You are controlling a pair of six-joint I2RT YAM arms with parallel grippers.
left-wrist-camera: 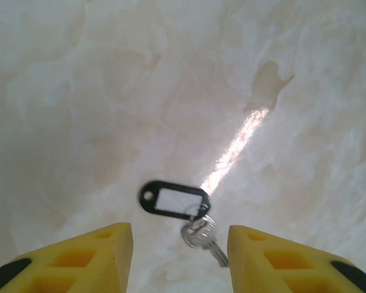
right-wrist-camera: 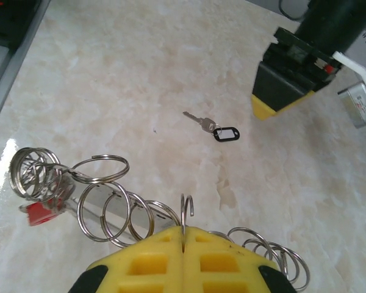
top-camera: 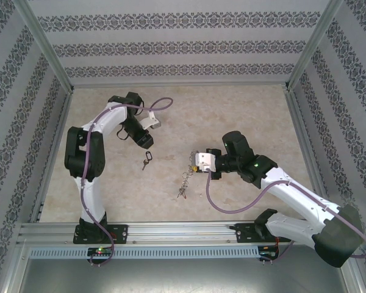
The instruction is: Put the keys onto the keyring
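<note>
The keys [left-wrist-camera: 202, 235], silver with a black oval tag [left-wrist-camera: 174, 200], lie flat on the marble table, apart from the ring. My left gripper [left-wrist-camera: 179, 244] hovers just over them, open, its yellow fingers [left-wrist-camera: 104, 253] on either side without touching. From above, the keys [top-camera: 146, 160] lie just below the left gripper [top-camera: 144, 141]. My right gripper [right-wrist-camera: 184, 231] is shut on an upright wire loop of the keyring [right-wrist-camera: 184, 210]. The keyring's linked silver rings [right-wrist-camera: 104, 207] hang down to a bunch with a red tag [right-wrist-camera: 39, 213]. The keyring [top-camera: 184, 180] hangs below the right gripper [top-camera: 194, 162].
The marble tabletop [top-camera: 244, 116] is boxed in by patterned walls and a metal frame [top-camera: 49, 165]. In the right wrist view the left gripper [right-wrist-camera: 287, 85] stands beyond the tagged keys [right-wrist-camera: 210, 126]. A metal rail [top-camera: 183, 231] runs along the near edge.
</note>
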